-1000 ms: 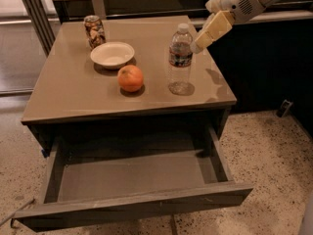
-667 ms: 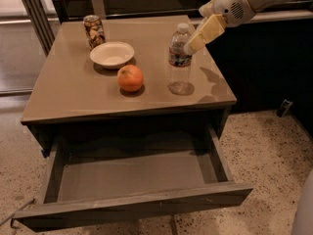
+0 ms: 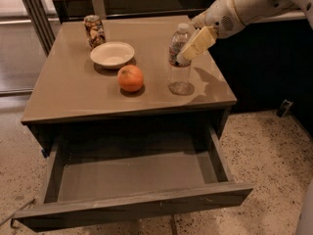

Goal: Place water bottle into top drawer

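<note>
The water bottle stands upright on the right part of the table top; it is clear plastic with a white cap and a dark label band. My gripper comes in from the upper right and lies against the bottle's label band at its right side, overlapping it in this view. The top drawer is pulled out below the table's front edge, and its grey inside holds nothing.
An orange sits left of the bottle. A white bowl and a short patterned can stand further back left. A dark cabinet wall is to the right, and speckled floor surrounds the drawer.
My gripper has moved left and a little down, from beside the bottle to against its upper part. The bottle and the other things have not moved.
</note>
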`<state>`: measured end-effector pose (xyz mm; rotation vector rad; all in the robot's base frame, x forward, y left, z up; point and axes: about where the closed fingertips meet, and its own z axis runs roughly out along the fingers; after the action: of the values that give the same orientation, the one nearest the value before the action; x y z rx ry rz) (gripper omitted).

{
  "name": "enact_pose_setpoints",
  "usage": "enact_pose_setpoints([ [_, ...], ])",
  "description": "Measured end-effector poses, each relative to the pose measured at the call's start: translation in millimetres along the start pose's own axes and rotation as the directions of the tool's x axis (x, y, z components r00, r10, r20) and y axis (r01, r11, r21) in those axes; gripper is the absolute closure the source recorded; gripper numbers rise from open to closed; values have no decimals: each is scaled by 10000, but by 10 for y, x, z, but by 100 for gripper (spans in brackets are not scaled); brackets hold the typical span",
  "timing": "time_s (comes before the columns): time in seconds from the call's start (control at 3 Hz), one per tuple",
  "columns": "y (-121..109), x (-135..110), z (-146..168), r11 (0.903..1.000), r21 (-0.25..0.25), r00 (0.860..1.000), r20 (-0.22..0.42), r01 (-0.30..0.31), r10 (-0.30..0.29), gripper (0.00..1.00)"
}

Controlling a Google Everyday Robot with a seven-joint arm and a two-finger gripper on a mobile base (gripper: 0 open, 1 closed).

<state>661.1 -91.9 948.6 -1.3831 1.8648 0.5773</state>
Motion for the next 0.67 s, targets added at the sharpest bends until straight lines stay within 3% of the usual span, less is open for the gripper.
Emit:
enact_pose_setpoints([
  [0.33,52,26,156,9999,-148,10000,62,40,-39,0],
  [0.67,111,11,271,9995,-227,9996,168,226,-223,26],
])
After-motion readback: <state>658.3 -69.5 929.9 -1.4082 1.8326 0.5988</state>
